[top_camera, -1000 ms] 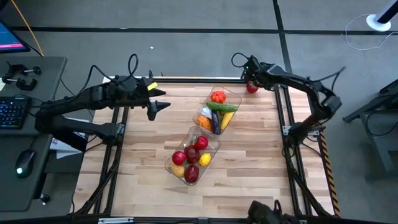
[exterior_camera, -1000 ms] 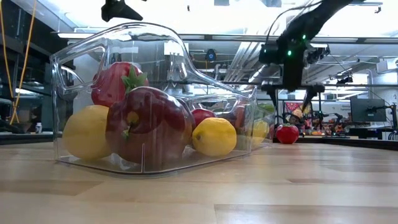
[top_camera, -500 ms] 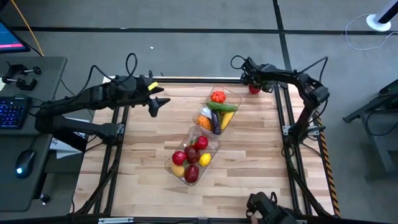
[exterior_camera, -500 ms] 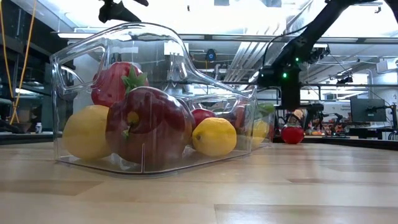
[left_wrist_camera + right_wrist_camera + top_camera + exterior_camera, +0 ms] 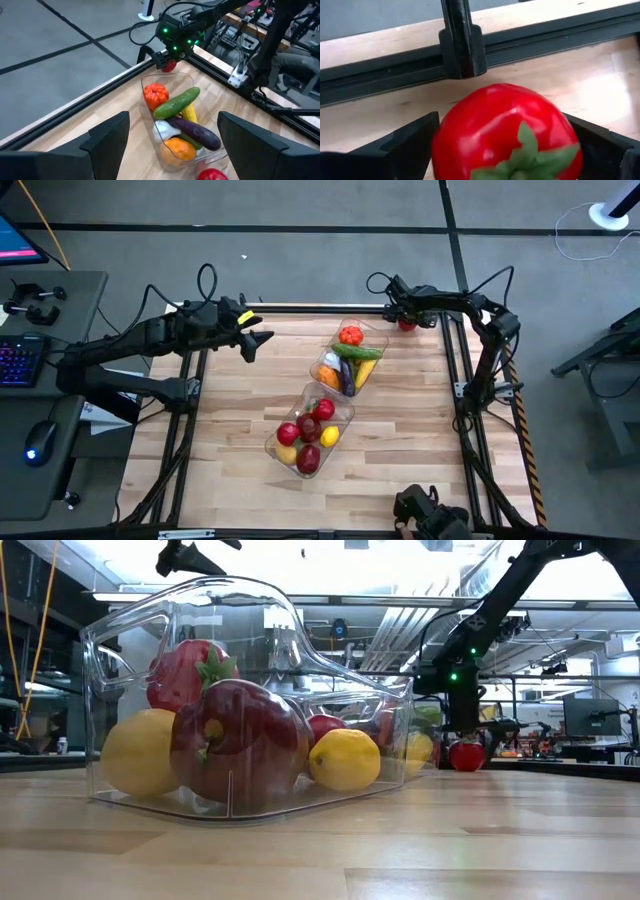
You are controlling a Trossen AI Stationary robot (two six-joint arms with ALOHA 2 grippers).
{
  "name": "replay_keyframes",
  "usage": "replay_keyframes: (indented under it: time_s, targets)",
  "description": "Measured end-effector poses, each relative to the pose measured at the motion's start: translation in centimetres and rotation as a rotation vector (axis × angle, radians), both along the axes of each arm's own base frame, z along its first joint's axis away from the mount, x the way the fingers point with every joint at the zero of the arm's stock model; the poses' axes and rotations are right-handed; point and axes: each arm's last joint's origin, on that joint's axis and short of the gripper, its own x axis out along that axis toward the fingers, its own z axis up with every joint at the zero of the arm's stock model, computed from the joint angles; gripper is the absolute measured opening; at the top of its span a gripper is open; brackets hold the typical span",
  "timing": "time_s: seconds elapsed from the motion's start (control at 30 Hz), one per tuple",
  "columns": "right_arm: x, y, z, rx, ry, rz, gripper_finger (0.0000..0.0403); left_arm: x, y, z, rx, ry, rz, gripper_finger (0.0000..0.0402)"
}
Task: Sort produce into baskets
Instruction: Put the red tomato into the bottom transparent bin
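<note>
A red tomato (image 5: 505,135) rests on the table at its far right corner (image 5: 406,324). My right gripper (image 5: 404,318) is low over it, open and pointing steeply down. One finger stands on each side of the tomato (image 5: 466,754). My left gripper (image 5: 256,340) hangs open and empty above the table's far left. Two clear baskets sit mid-table. The far basket (image 5: 372,332) holds a cucumber, an eggplant, garlic and orange pieces. The near basket (image 5: 345,416) holds red apples and lemons. My right gripper comes at the tomato from above, slanting down, with its fingers (image 5: 410,145) beside the tomato's two flanks. I cannot tell whether they touch it. The tomato sits upright on the table, its green stem (image 5: 527,150) toward the wrist camera.
A black metal frame rail (image 5: 462,45) runs along the table's far edge just behind the tomato, with a post (image 5: 455,340) down the right side. A desk with keyboard and mouse (image 5: 40,440) stands left of the table. Bare wood (image 5: 230,430) lies left of the baskets.
My right gripper has come down toward the tomato at the far right corner, its wrist turning as it sank, and its fingers now stand around it. My left gripper has rolled its wrist in place. The tomato and both baskets have stayed where they were.
</note>
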Motion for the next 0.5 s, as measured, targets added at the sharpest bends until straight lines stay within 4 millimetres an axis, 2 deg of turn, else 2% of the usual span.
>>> replay_keyframes:
  time_s: [0.17, 0.3, 0.4, 0.5]
  targets:
    - [0.0, 0.0, 0.0, -0.001, -0.004, 0.01, 0.0372, 0.0, 0.0, 0.0, -0.026, -0.014, 0.014, 0.0292]
    - [0.1, 0.0, 0.1, 0.016, -0.004, 0.074, 0.0342, 0.0, 0.0, 0.0, -0.027, -0.011, 0.014, 0.0292]
    - [0.2, 0.3, 1.1, -0.002, -0.003, 0.122, 0.0311, -0.1, 0.0, -0.1, -0.028, 0.002, 0.013, 0.0292]
    - [0.4, 0.9, 3.1, -0.056, -0.014, 0.179, 0.0293, -0.1, 0.0, -0.3, -0.02, 0.027, 0.008, 0.0292]
